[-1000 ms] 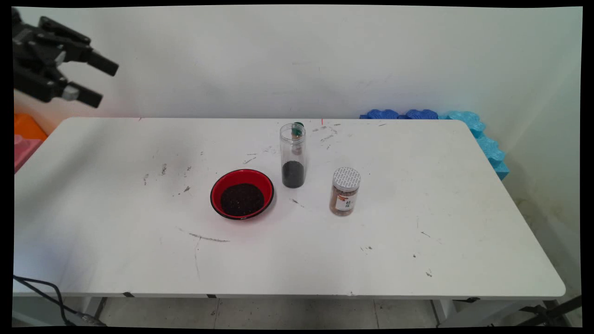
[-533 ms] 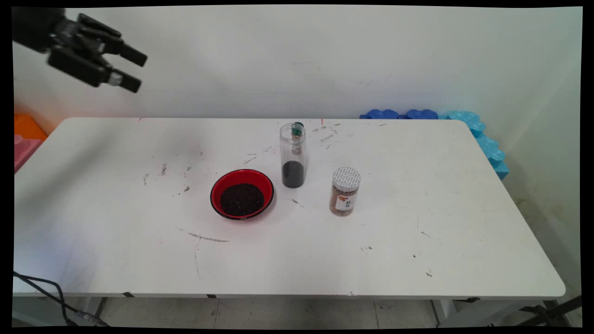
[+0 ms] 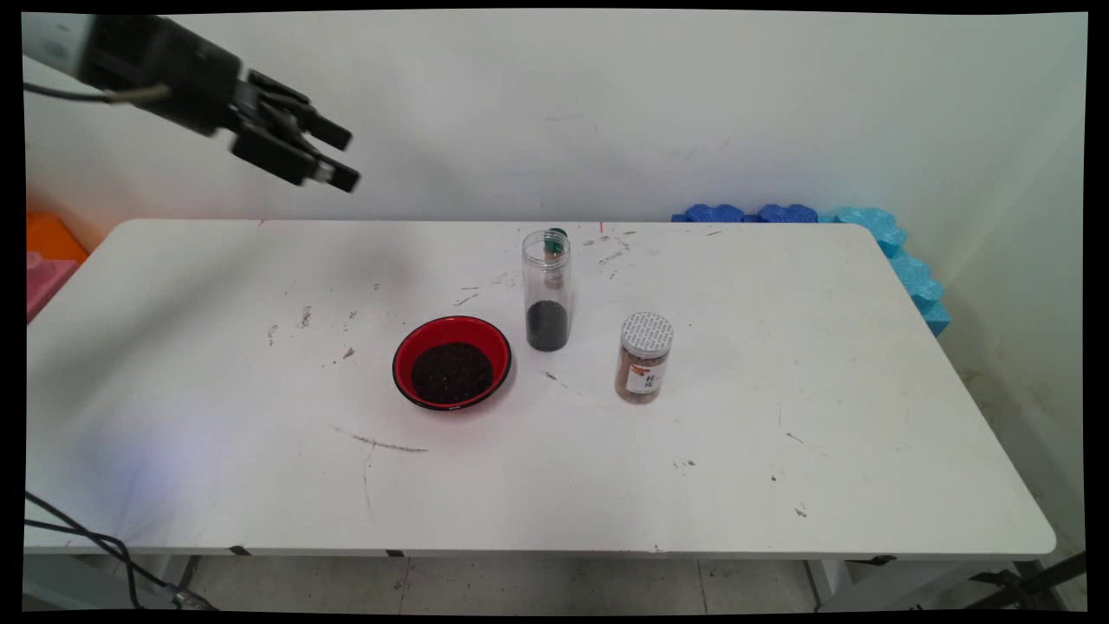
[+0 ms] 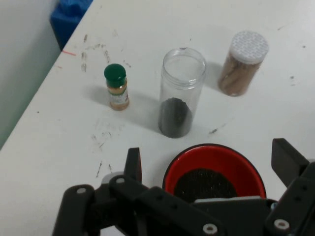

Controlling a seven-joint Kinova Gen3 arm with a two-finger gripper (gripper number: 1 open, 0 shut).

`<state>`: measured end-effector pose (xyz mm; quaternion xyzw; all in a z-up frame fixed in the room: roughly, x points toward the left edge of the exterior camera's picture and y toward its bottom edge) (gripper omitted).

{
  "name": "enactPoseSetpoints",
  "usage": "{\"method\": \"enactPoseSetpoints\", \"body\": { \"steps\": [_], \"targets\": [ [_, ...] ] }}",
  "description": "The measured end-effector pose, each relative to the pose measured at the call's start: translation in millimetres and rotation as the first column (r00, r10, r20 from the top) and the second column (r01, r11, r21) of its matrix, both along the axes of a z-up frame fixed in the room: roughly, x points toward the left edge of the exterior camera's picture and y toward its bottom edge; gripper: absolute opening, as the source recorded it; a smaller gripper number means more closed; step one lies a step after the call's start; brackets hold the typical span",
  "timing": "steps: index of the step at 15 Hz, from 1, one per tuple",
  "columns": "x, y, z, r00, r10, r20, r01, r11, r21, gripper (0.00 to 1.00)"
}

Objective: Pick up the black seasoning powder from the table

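My black gripper (image 3: 344, 158) hangs high over the table's far left part, open and holding nothing, pointing right and down. In the hand view its two fingers stand wide apart on either side of a red bowl (image 4: 212, 171) with dark grains in it. The same bowl (image 3: 451, 361) sits near the table's middle. Just right of it stands an open clear jar (image 3: 547, 290) with dark grains at its bottom (image 4: 175, 117). A brown jar with a white lid (image 3: 645, 357) stands further right (image 4: 242, 63). A small green-capped bottle (image 4: 116, 86) stands behind the clear jar, mostly hidden in the main view.
Blue foam pieces (image 3: 866, 234) lie at the table's far right corner against the wall. Orange and pink boxes (image 3: 48, 256) sit off the left edge. Black cables (image 3: 87, 546) hang at the lower left.
The gripper has moved right and slightly down, from the upper left corner toward the table's middle. The fingers stay open. Nothing on the table has moved.
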<state>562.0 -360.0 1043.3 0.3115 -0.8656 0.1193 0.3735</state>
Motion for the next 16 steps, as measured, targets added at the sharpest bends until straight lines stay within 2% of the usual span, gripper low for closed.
{"method": "enactPoseSetpoints", "body": {
  "steps": [6,12,16],
  "targets": [
    [-38,-29,-49,1.0,0.007,0.02,-0.007,1.0,0.008,1.0],
    [-84,-61,-100,0.999,-0.038,0.035,0.038,0.999,0.01,1.0],
    [-107,-76,-125,0.999,-0.038,0.036,0.038,0.999,0.018,1.0]
  ]
}}
